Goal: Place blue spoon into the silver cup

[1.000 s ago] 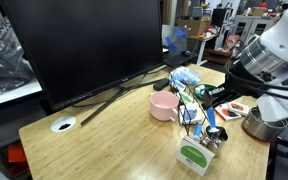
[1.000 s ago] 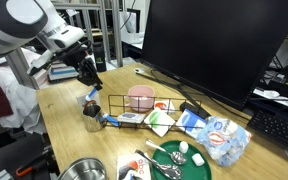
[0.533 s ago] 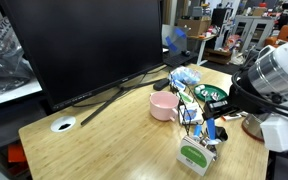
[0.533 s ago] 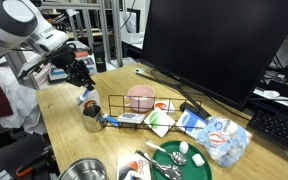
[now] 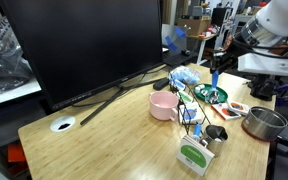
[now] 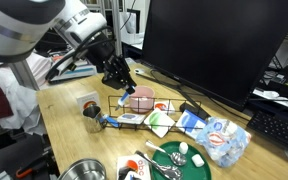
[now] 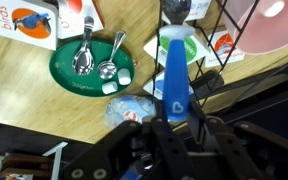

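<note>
My gripper [image 7: 174, 122] is shut on the blue spoon [image 7: 171, 70], which has a small heart on its handle. The spoon points away from the fingers. In both exterior views the gripper [image 5: 215, 67] [image 6: 120, 83] is raised in the air, and the spoon [image 5: 213, 79] [image 6: 124, 99] hangs down from it. The silver cup [image 5: 216, 134] [image 6: 91, 121] stands on the wooden table, below and to one side of the gripper and apart from the spoon. The gripper is near the pink mug [image 6: 139, 97].
A wire rack [image 6: 134, 112] stands next to the pink mug [image 5: 164, 105]. A green plate [image 7: 72, 72] holds metal spoons. A steel pot [image 5: 264, 122] stands by the table edge. A big monitor [image 5: 84, 45] fills the back. Packets [image 6: 219, 140] and a small box [image 5: 194, 156] lie nearby.
The gripper was low beside the silver cup. It has risen with the blue spoon and moved away from the cup, towards the pink mug and rack.
</note>
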`<act>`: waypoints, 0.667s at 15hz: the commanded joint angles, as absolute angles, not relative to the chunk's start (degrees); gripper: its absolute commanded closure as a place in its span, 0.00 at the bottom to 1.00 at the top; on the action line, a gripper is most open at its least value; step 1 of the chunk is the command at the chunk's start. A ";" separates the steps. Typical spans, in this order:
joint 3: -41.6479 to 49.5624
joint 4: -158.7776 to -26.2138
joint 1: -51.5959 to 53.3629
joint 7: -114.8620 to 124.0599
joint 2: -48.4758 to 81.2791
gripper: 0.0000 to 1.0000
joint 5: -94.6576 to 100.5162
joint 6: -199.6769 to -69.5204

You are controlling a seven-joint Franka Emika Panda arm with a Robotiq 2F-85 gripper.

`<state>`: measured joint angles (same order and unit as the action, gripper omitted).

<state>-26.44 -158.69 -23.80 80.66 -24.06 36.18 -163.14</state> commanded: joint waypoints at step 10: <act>-22.64 -159.00 -15.31 78.63 -22.25 0.93 36.13 -164.27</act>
<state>-24.09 -159.00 -17.13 79.57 -23.44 36.09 -163.62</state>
